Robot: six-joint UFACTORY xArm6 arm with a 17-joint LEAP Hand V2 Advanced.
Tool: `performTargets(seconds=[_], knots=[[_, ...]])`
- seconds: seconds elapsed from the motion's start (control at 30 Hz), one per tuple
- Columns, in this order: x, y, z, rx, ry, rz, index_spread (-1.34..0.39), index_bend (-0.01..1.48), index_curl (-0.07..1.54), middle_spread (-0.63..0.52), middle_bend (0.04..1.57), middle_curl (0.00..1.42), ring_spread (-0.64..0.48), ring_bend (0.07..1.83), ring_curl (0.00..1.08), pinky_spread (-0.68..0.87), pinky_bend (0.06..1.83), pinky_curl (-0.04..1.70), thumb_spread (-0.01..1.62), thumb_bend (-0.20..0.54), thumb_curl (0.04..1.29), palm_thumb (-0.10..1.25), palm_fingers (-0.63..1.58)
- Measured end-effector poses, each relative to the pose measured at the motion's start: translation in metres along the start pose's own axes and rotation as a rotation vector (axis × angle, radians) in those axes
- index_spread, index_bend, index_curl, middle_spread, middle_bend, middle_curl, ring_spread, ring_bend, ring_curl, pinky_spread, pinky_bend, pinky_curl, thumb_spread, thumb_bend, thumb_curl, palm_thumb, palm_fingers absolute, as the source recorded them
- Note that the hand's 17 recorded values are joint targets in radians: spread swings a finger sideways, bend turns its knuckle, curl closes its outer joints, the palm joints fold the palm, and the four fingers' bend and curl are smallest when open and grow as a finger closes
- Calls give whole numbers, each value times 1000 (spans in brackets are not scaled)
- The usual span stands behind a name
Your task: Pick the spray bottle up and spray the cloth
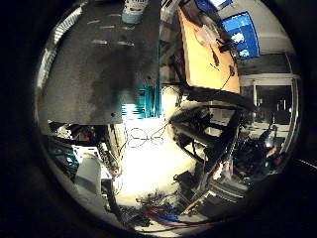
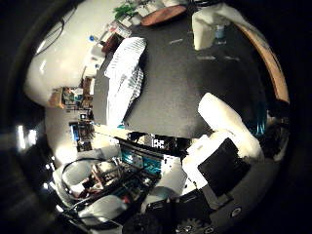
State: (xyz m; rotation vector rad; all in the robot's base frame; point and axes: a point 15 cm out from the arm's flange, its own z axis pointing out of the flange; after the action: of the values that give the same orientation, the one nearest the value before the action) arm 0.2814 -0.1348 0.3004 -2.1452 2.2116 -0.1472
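A striped white and grey cloth (image 2: 125, 73) lies crumpled on the dark table (image 2: 175, 78), seen in the right thumb side palm view. The spray bottle (image 1: 134, 10), pale blue and white, stands at the table's far side in the right little finger side palm view, away from the palm. My hand (image 2: 229, 122) is above the table's near edge. Its white fingers are spread and relaxed, with nothing between them. One white fingertip (image 2: 207, 27) reaches out over the table toward the cloth.
A brown bowl (image 2: 161, 14) and a green thing (image 2: 125, 10) sit beyond the cloth. A wooden desk (image 1: 208, 55) with a screen (image 1: 241, 32) stands beside the table. Below the table edge (image 1: 134, 104) are floor, racks and clutter.
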Motion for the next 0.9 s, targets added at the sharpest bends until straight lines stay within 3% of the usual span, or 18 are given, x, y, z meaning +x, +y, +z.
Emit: performTargets(seconds=[0.33,0.9], knots=[[-1,-4,-2,33,-37,37,-351,190,357,18,191,351,168,193,165,392,232,299,1210,-12,346,977,231],[29,-17,-15,201,-154,290,-269,158,298,52,228,359,180,239,232,411,265,309,1199,-14,361,861,269]])
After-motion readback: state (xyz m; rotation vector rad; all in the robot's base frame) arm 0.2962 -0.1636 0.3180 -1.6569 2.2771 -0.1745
